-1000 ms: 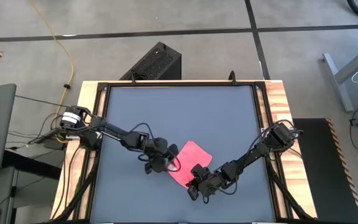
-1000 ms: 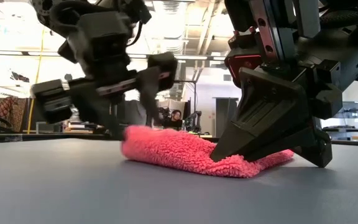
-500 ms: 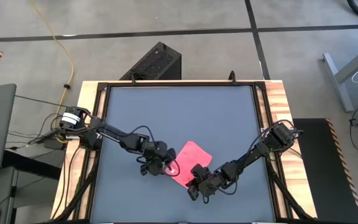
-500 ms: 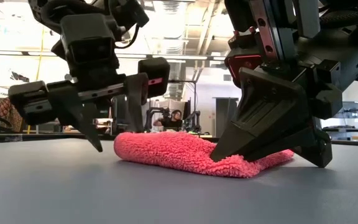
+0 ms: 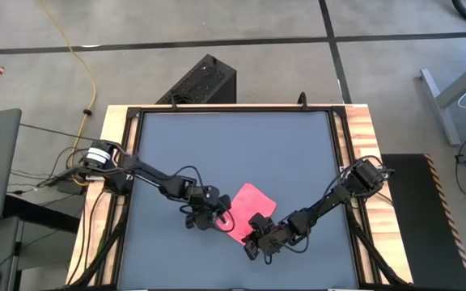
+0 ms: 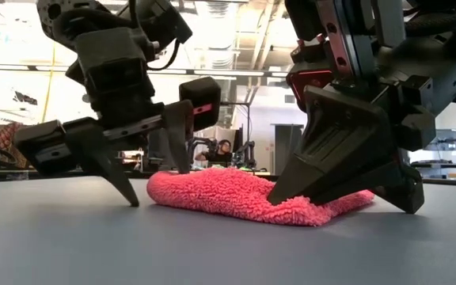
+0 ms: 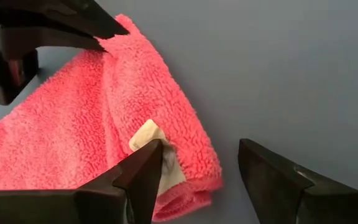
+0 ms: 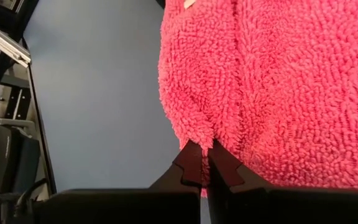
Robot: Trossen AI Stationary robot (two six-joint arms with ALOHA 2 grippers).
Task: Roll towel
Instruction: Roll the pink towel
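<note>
The pink towel (image 5: 247,204) lies folded on the dark grey tabletop (image 5: 233,145), right of the middle and toward the near edge. My left gripper (image 5: 210,217) is open and low at the towel's left end. In the left wrist view (image 7: 201,146), one finger stands over the corner with the white label (image 7: 149,134) and the other over bare table. My right gripper (image 5: 253,240) is shut on the towel's near corner. My left gripper has one finger (image 7: 143,171) over the towel's label corner; I cannot tell whether it touches the cloth. My right gripper pinches the towel's near edge (image 8: 199,138) between its two shut fingertips. The fingers (image 6: 291,184) slant down at it from the table's near right. The towel lies flat on the table; how many layers are held I cannot tell.
The table has a black frame and wooden side rails (image 5: 354,137). A black box (image 5: 201,81) stands on the floor beyond the far edge. Bare tabletop stretches over the far half. In the low view a person (image 6: 225,148) sits in the room behind.
My left gripper has come down at the towel's left end until it is low, with one finger over the label corner and the other over bare table. The towel's left end has shifted slightly. My right gripper has kept still on the near corner.
</note>
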